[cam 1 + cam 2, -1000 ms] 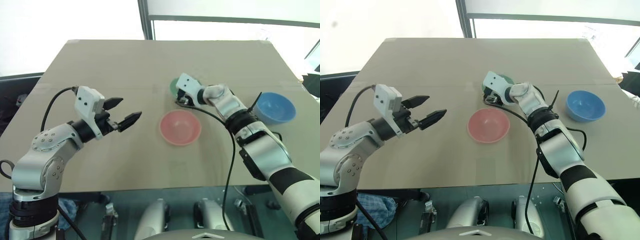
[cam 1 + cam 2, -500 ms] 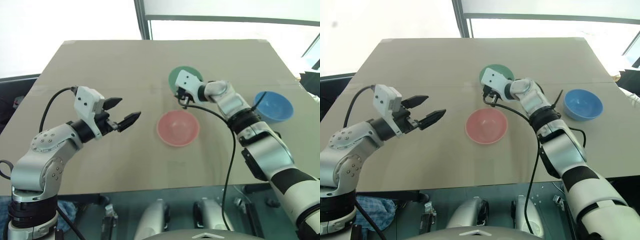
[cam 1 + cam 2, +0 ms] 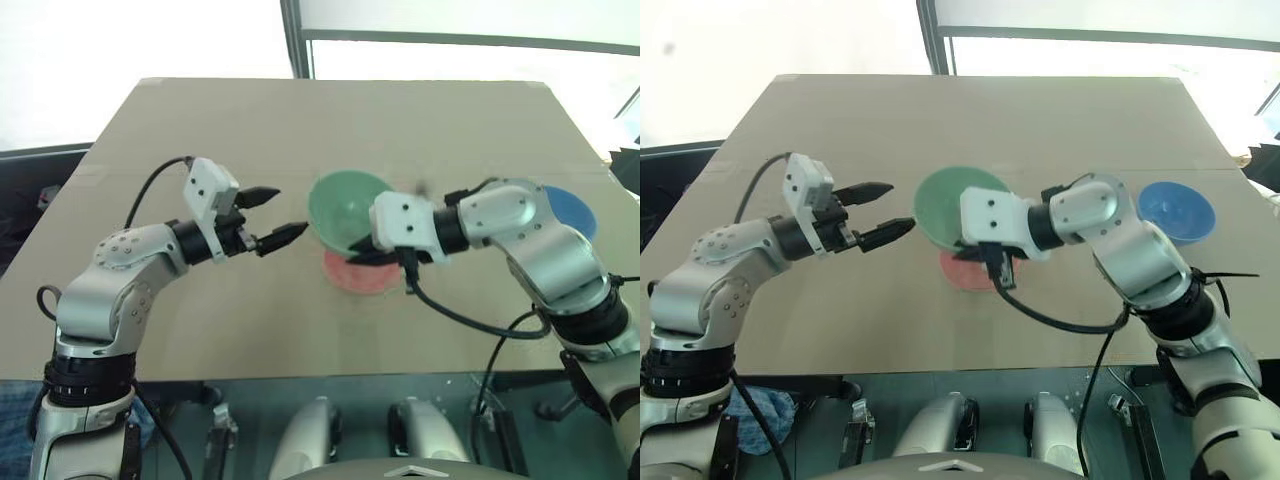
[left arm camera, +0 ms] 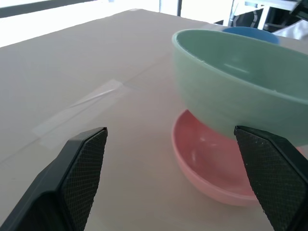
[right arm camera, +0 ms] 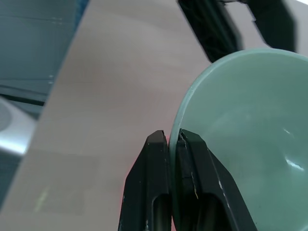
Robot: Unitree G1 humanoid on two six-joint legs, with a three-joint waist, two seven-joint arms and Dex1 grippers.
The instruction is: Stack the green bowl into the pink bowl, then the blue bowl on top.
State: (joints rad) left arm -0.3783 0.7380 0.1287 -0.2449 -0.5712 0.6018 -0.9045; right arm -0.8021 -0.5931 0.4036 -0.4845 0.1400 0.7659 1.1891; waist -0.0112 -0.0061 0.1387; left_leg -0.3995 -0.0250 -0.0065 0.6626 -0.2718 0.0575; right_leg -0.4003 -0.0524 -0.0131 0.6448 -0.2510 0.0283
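1. The green bowl (image 3: 345, 209) is held above the table (image 3: 200, 130), over the far part of the pink bowl (image 3: 360, 273), which rests on the table.
2. The blue bowl (image 3: 575, 207) sits on the table, well right of both.
3. The left gripper (image 3: 270, 215) is just left of the green bowl; the right gripper (image 5: 174, 144) is at its rim.

Bright daylight pours in from the windows (image 3: 150, 40) beyond the table's far edge, washing them out to white. The table (image 3: 200, 130) is evenly lit, with soft shadows. The green bowl (image 4: 240, 86) has slightly smeared edges up close, and the straight lines bend toward the corners.
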